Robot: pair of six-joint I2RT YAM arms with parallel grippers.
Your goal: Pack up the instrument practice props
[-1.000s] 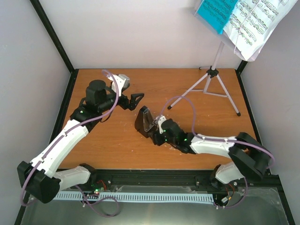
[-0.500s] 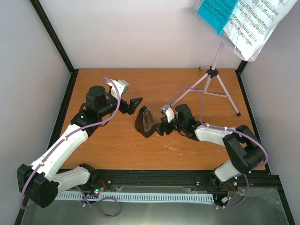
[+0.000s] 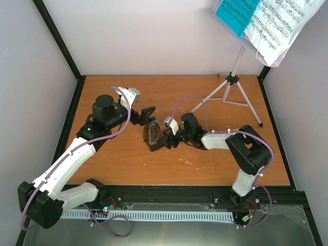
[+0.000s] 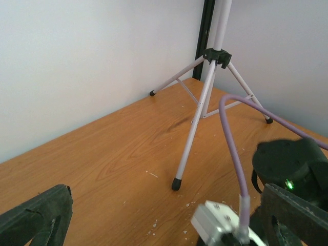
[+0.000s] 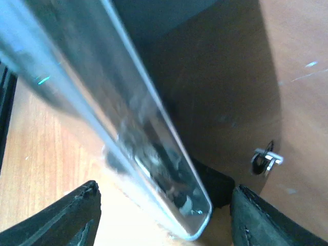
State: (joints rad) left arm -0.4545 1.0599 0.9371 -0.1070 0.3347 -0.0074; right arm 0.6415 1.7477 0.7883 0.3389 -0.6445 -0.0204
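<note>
- Music stand (image 3: 233,84) stands well beyond the right gripper (image 3: 163,139), off to its right
- Sheet music (image 3: 279,25) and teal folder (image 3: 236,13) sit high above both claws; printed staves, no legible words
- Metronome (image 3: 152,134) sits between the right gripper's spread, ungrasping jaws; the left gripper (image 3: 147,114) gapes just beside it

White-and-black jointed arms (image 3: 66,163) carry looping purple cables (image 4: 231,148).

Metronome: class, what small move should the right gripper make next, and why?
Probably close the right gripper on the metronome. The right wrist view shows its open jaws on either side of the case, so a squeeze should secure it. The left gripper hangs open near the metronome's top, holding nothing.
</note>
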